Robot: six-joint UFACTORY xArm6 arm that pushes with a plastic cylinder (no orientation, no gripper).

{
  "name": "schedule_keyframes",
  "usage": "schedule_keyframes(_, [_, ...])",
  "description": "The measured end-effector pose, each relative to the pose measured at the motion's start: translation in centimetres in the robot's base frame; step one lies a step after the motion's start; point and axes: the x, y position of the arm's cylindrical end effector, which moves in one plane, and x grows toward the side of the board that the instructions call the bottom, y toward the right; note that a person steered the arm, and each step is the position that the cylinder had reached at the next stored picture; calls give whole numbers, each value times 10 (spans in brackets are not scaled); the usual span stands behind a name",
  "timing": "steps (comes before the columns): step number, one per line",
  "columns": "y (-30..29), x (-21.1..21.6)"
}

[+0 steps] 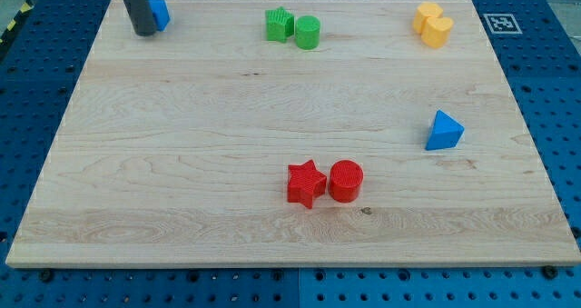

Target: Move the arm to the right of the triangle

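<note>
Camera view shows a light wooden desk (182, 117) sitting on a blue pegboard (36, 63). The arm has no claw at all, only a dark rod, so nothing opens or shuts. My tip (144, 33) sits near the desk's top edge, at the view's top left corner. It is touching or just beside a small blue block (161, 14), whose shape I cannot tell because the rod hides part of it.

The blue triangle (443, 131) is far off, at the view's right side, about halfway down. It is near the desk's right edge, with a fairly wide strip of bare wood between it and that edge.

A green star (279, 24) and a green cylinder (308, 32) sit side by side near the top edge, in the middle. Two yellow blocks (433, 24) sit together near the top right corner; their shapes are hard to make out. A red star (306, 183) and a red cylinder (346, 181) touch each other low down, near the middle.

A big open stretch of wood lies between my tip and the blue triangle. A black and white square marker (501, 23) is just off the desk's top right corner.
</note>
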Motion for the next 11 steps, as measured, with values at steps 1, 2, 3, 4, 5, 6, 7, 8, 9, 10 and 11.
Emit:
schedule_keyframes(1, [2, 4])
schedule_keyframes(2, [30, 39])
schedule_keyframes(3, [77, 66])
schedule_keyframes(4, [159, 80])
schedule_keyframes(5, [248, 95])
schedule_keyframes(6, [342, 119])
schedule_keyframes(7, [429, 145])
schedule_keyframes(8, [439, 183])
schedule_keyframes(9, [439, 215])
schedule_keyframes(10, [439, 215])
schedule_keyframes(11, [440, 217])
